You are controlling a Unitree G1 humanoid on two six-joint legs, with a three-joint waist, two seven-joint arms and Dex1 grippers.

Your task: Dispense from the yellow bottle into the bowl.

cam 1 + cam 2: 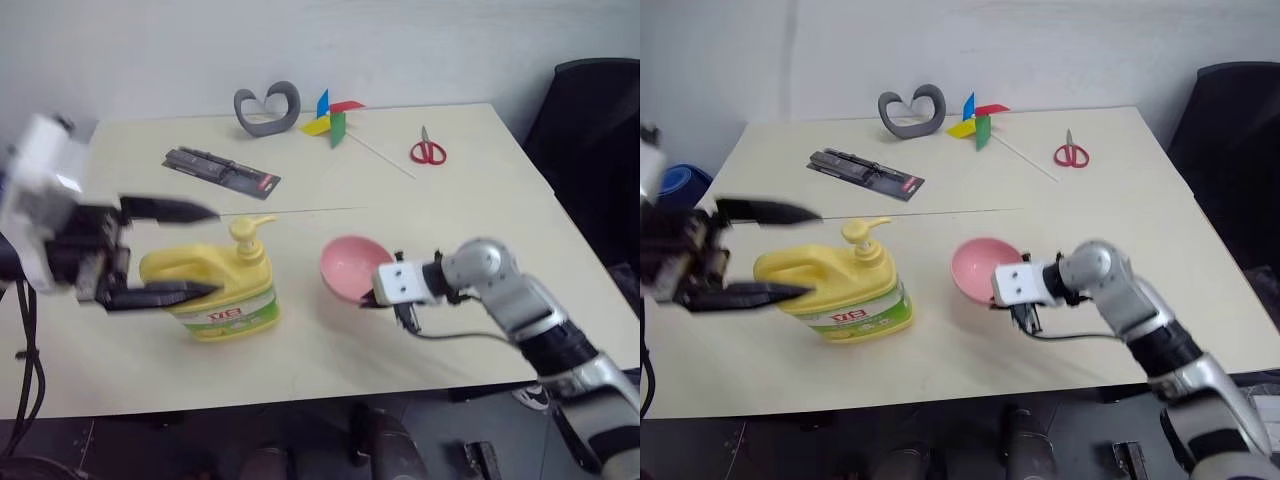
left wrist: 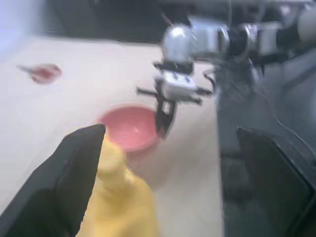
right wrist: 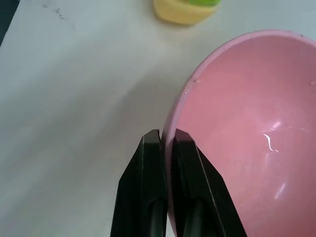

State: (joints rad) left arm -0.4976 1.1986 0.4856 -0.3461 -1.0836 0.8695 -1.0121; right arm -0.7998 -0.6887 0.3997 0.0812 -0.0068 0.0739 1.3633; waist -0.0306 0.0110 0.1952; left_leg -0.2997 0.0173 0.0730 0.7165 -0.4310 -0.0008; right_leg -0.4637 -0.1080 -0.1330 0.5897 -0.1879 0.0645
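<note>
The yellow bottle stands upright on the light tabletop, on the robot's left side, with its pump top pointing to the right. The left gripper is wide open and holds nothing; one black finger is above the bottle near the pump, the other is in front of the bottle's handle, but I cannot tell if they touch it. The bowl is to the right of the bottle, a little apart from it, and its open side faces up. The right gripper is closed on the rim of the bowl: in the right wrist view one finger is inside the rim and the other outside. A few small drops shine inside the bowl. At the far side of the tabletop lie a black tool in its package, a grey curved object, a coloured pinwheel and red scissors.
</note>
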